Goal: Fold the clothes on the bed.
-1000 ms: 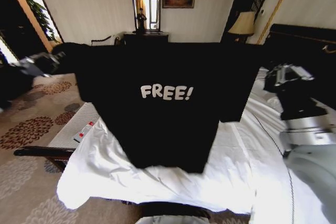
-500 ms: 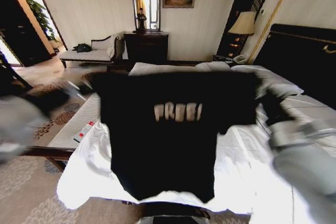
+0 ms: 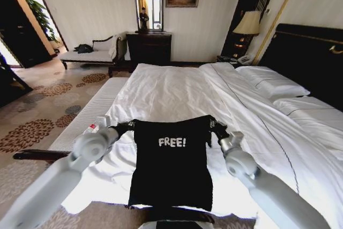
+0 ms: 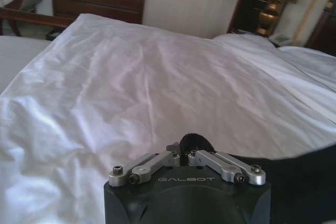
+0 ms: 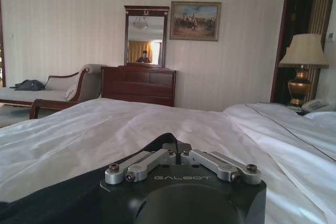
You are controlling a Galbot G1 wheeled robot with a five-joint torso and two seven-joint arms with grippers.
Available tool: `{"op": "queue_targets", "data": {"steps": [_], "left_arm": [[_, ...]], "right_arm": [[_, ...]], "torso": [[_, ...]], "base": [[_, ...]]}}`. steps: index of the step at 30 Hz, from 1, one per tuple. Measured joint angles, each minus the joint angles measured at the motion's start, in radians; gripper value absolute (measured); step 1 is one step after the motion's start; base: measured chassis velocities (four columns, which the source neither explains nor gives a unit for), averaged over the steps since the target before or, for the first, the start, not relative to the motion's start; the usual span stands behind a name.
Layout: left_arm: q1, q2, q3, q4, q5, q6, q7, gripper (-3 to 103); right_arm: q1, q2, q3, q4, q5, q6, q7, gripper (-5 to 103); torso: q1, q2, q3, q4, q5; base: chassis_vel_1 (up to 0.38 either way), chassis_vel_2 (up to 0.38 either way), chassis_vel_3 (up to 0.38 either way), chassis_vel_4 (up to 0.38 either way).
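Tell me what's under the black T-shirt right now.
The black T-shirt is being lowered onto the bed, white bedding showing around it; left gripper and right gripper pinch its shoulders. Anything beneath is covered.

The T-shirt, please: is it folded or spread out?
Spread out: the T-shirt is held open, lettering showing, over the bed, its lower edge overhanging.

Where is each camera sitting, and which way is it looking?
Head: high up, looking down over the bed at the T-shirt; both arms show.
Left wrist: behind the left gripper, facing across the bed.
Right wrist: behind the right gripper, facing the dresser wall.
All three share the bed and T-shirt.
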Motion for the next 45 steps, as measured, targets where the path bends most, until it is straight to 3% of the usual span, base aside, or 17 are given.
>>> {"op": "queue_targets", "data": {"steps": [1,9,14,19,28,33,41,43,44,45], "left_arm": [[0.0,0.0,0.0,0.0,0.0,0.0,0.0,2],[-0.147,-0.182,0.051,0.355,0.153,-0.046,0.052,2],[-0.196,-0.251,0.07,0.484,0.217,-0.068,0.08,2],[-0.27,-0.35,0.077,0.706,0.31,-0.11,0.117,2],[-0.369,-0.434,0.085,0.924,0.386,-0.168,0.17,2],[-0.388,-0.443,0.085,0.957,0.393,-0.178,0.18,2],[-0.336,-0.414,0.078,0.897,0.404,-0.195,0.184,0],[-0.309,-0.398,0.074,0.861,0.405,-0.204,0.182,11],[-0.294,-0.389,0.066,0.837,0.399,-0.206,0.177,16],[-0.294,-0.389,0.066,0.837,0.399,-0.206,0.177,16]], "right_arm": [[0.0,0.0,0.0,0.0,0.0,0.0,0.0,0],[0.234,0.105,-0.103,-0.348,-0.024,0.091,-0.079,0],[0.296,0.16,-0.132,-0.487,-0.051,0.135,-0.119,0],[0.348,0.254,-0.142,-0.66,-0.083,0.176,-0.155,0],[0.385,0.387,-0.148,-0.868,-0.133,0.234,-0.189,0],[0.393,0.418,-0.138,-0.904,-0.142,0.241,-0.191,0],[0.383,0.412,-0.12,-0.878,-0.145,0.241,-0.184,0],[0.372,0.393,-0.11,-0.844,-0.14,0.233,-0.177,0],[0.366,0.379,-0.102,-0.82,-0.129,0.226,-0.174,5],[0.366,0.379,-0.102,-0.82,-0.129,0.226,-0.174,5]], "torso": [[0.0,0.0,0.0,0.0,0.0],[0.0,0.0,0.0,0.0,-0.0002],[0.0,0.0,0.0,0.0,0.0002],[0.0,0.0,0.0,-0.0002,0.0],[0.0,0.0,0.0,-0.0003,0.0001],[0.0,0.0,0.0,-0.0002,-0.0001],[0.0,0.0,0.0,0.0,0.0002],[0.0,0.0,0.0,0.0001,0.0001],[0.0,0.0,0.0,0.0001,0.0001],[0.0,0.0,0.0,0.0001,0.0001]], "base": [[0.0,0.0,0.0,0.0],[0.0,0.0,0.0,0.0],[0.0,0.0,0.0,0.0],[0.0,0.0,0.0,0.0],[0.0,0.0,0.0,0.0],[0.0,0.0,0.0,0.0],[0.0,0.0,0.0,0.0],[0.0,0.0,0.0,0.0],[0.0,0.0,0.0,0.0],[0.0,0.0,0.0,0.0]]}}
